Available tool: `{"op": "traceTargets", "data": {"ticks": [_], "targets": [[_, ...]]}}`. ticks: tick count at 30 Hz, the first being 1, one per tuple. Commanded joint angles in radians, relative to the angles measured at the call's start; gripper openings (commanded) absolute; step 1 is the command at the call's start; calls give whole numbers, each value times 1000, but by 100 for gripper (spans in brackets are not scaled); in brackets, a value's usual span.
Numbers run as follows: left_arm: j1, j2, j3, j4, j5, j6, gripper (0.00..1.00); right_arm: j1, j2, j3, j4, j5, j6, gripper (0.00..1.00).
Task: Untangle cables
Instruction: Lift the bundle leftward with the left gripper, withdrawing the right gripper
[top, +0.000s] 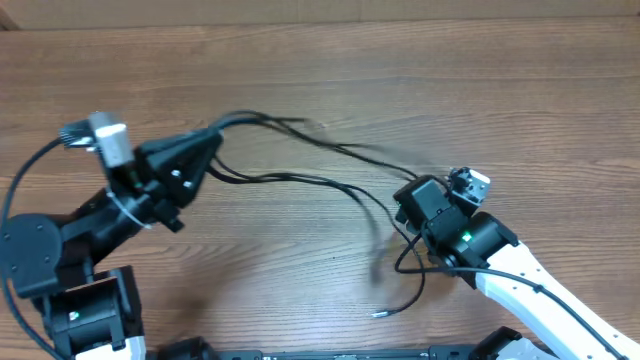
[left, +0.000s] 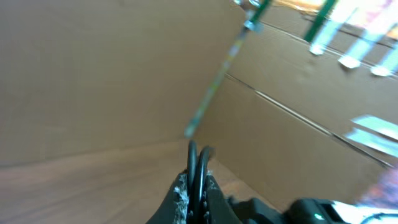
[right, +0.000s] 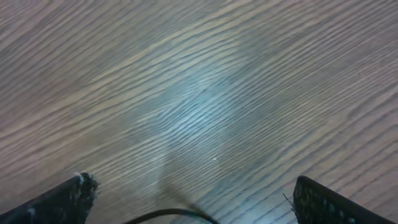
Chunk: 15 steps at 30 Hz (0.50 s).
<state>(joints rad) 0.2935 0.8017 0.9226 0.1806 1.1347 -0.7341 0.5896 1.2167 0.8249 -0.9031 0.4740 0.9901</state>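
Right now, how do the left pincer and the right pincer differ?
The left pincer is shut on the cables; the right pincer is open, gripping nothing. The left pincer faces a cardboard wall; the right pincer faces down at the wooden table. Both have black fingers.

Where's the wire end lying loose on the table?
Look at the white right arm in the lower right corner. Just left of it, one thin black cable curls down over the wooden table. It ends in a small silver tip, lying free, though the cable itself runs up to the left gripper.
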Motion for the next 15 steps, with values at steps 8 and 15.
{"op": "traceTargets", "data": {"ticks": [8, 15], "targets": [[100, -10, 29, -21, 39, -3, 4, -16, 4, 6, 18, -34, 12, 100], [99, 4, 29, -92, 42, 16, 4, -16, 3, 6, 38, -140, 12, 100]]}}
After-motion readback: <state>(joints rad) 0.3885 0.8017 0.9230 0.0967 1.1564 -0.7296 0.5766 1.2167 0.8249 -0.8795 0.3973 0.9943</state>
